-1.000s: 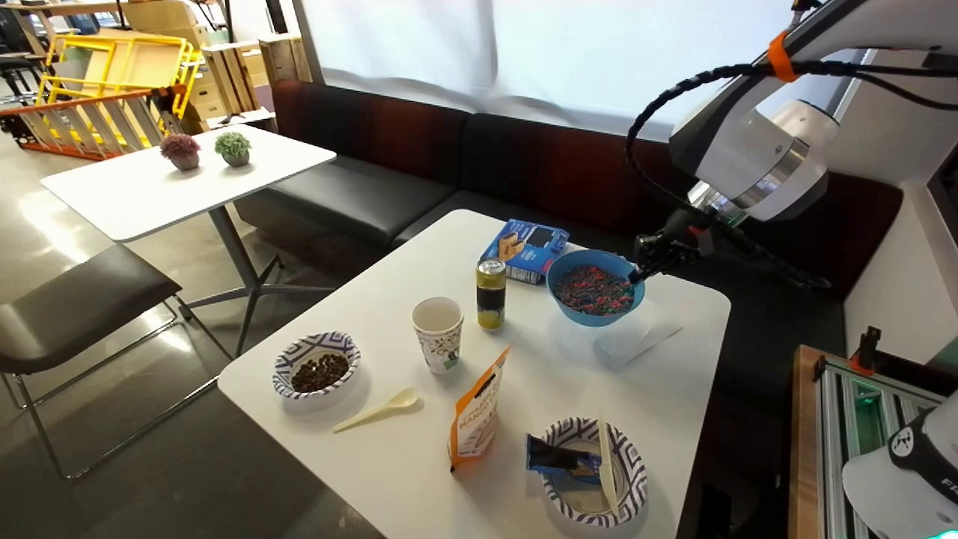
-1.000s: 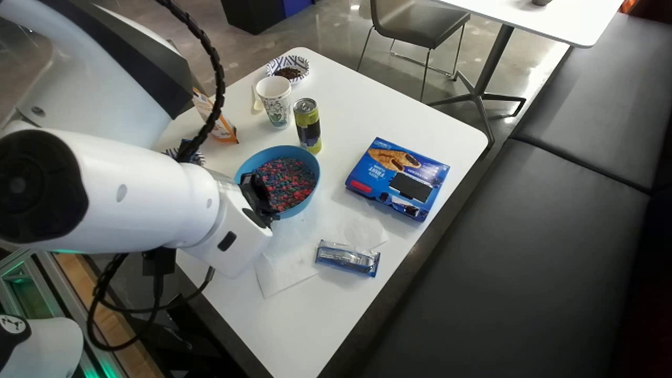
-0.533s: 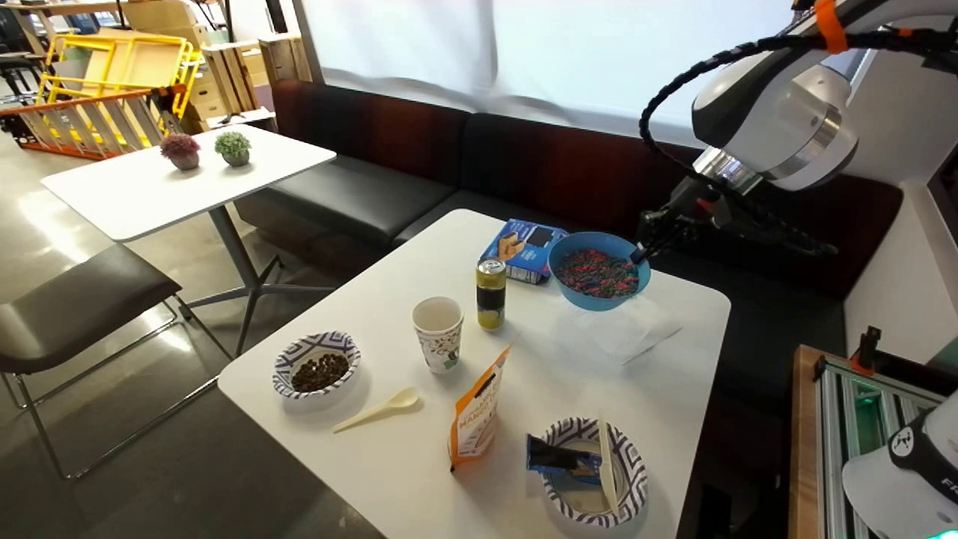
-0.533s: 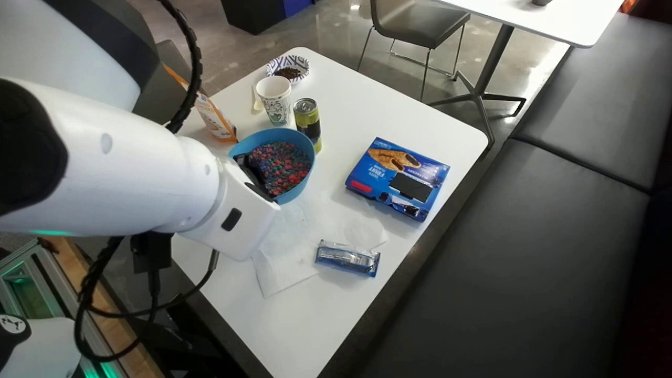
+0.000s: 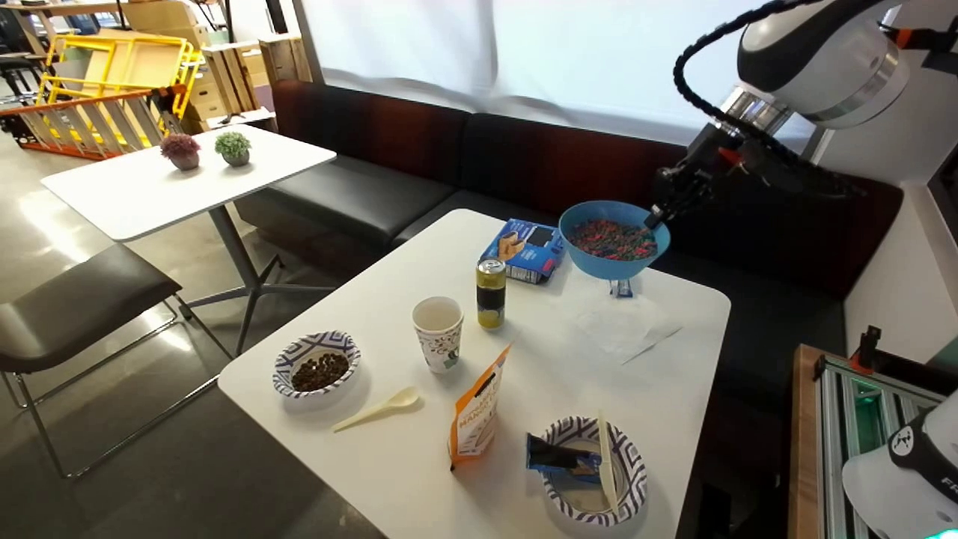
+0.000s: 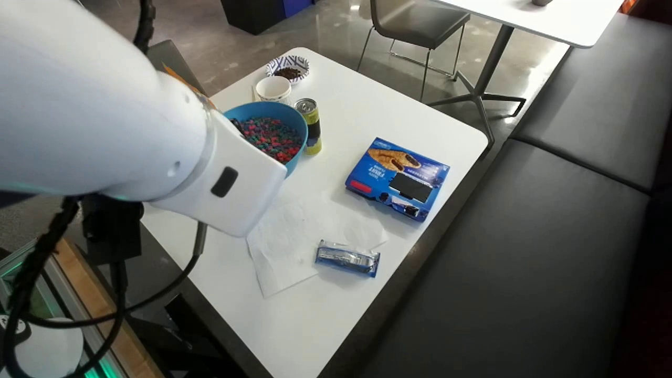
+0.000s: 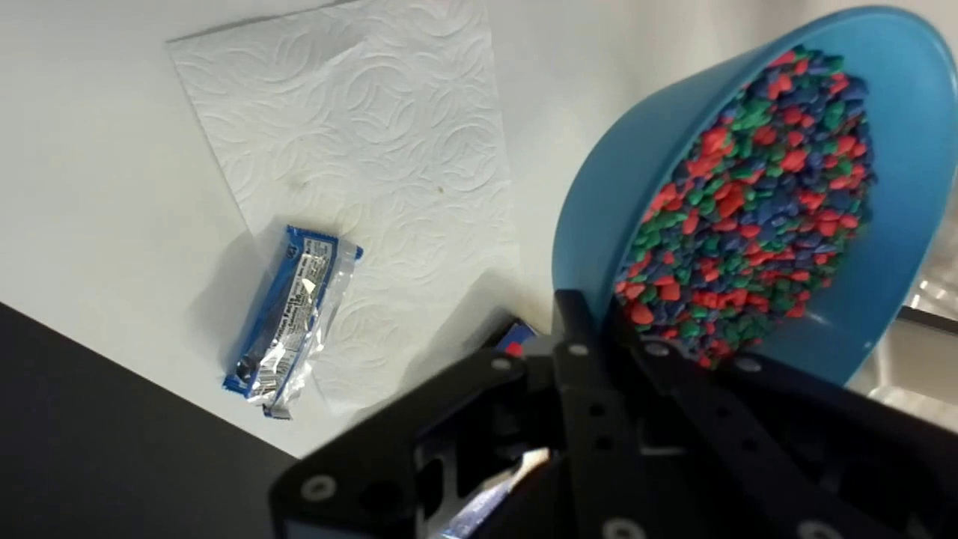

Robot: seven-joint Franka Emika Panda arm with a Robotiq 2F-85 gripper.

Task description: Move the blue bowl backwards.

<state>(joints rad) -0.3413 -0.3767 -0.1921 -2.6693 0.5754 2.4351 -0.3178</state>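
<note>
The blue bowl [image 5: 608, 263] is filled with red, green and dark blue bits. It is in the air above the white table [image 5: 389, 479], near the blue box. It also shows in the wrist view [image 7: 606, 180], tilted there. My gripper [image 5: 656, 217] is shut on the bowl's rim, one finger outside the wall and one inside, as the wrist view shows [image 7: 596, 318]. In an exterior view the bowl [image 6: 294, 118] is partly covered by the robot's wrist, and the fingers are hidden.
A blue box [image 6: 398, 178] and a wrapped bar [image 6: 347, 258] lie on the table. A white napkin [image 5: 617, 329] is below the bowl. A can [image 5: 491, 293], a paper cup [image 5: 438, 333], an orange bag [image 5: 477, 419] and patterned dishes [image 5: 281, 374] stand nearby.
The gripper has raised the bowl higher above the table. In an exterior view it moved up and right, and the wrapped bar now shows beneath it. Other objects stay in place.
</note>
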